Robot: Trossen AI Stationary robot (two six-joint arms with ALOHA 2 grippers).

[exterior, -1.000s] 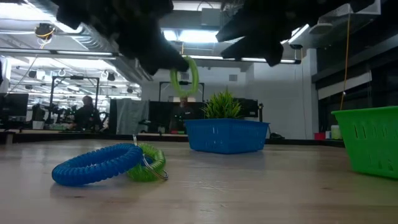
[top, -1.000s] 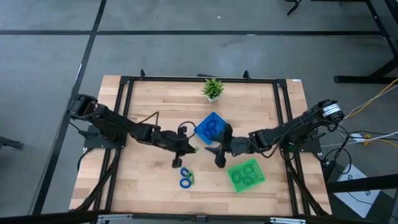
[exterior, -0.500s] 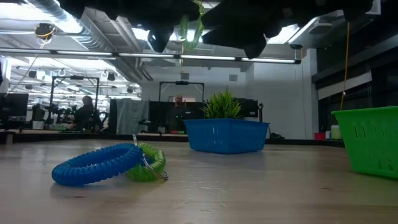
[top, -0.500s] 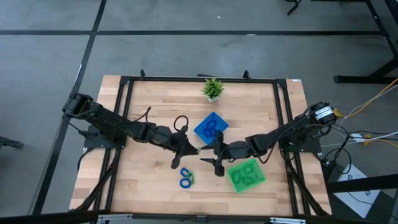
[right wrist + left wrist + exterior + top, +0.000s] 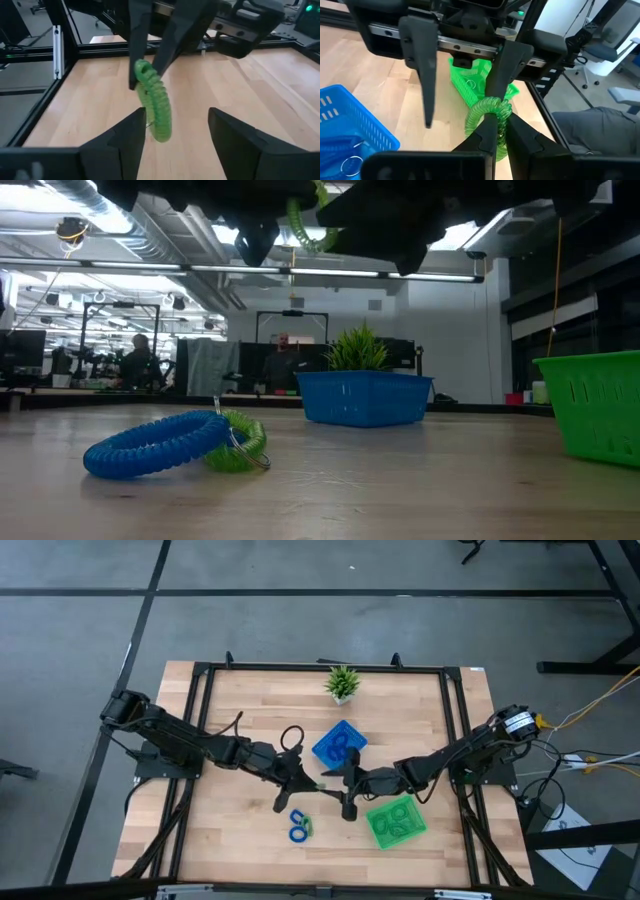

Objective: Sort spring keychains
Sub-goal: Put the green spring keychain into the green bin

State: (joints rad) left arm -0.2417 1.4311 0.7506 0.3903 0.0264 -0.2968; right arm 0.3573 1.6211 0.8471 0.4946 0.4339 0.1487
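My left gripper [image 5: 303,781] comes in from the table's left and is shut on a light green spring keychain [image 5: 154,102], held high above the table's middle [image 5: 305,215]. My right gripper [image 5: 343,792] faces it from the right and is open. Its two fingers [image 5: 125,142] stand on either side of the coil, one of them right up against it. A blue keychain [image 5: 150,446] and a second green one [image 5: 240,442] lie flat on the wood, touching each other [image 5: 298,826]. The blue tray [image 5: 340,744] holds blue coils. The green tray [image 5: 395,821] holds green coils. My left gripper pinches the green coil between its two fingers at one end of the loop [image 5: 496,123]. The fingers reach in from the table's left. The coil is lifted clear of the table, and in the right wrist view it hangs curved below the fingertips [image 5: 145,70].
A small potted plant [image 5: 343,683] stands near the far edge. A black frame [image 5: 200,670] runs round the tabletop. Bare wood lies to the left of the two loose keychains and along the near edge. People and desks show in the room beyond.
My left gripper has raised the green keychain higher above the table, carrying it slightly right. My right gripper has moved left and toward the near edge, up to the coil, so that its fingers now stand around it. In the last half second both arms have barely moved.
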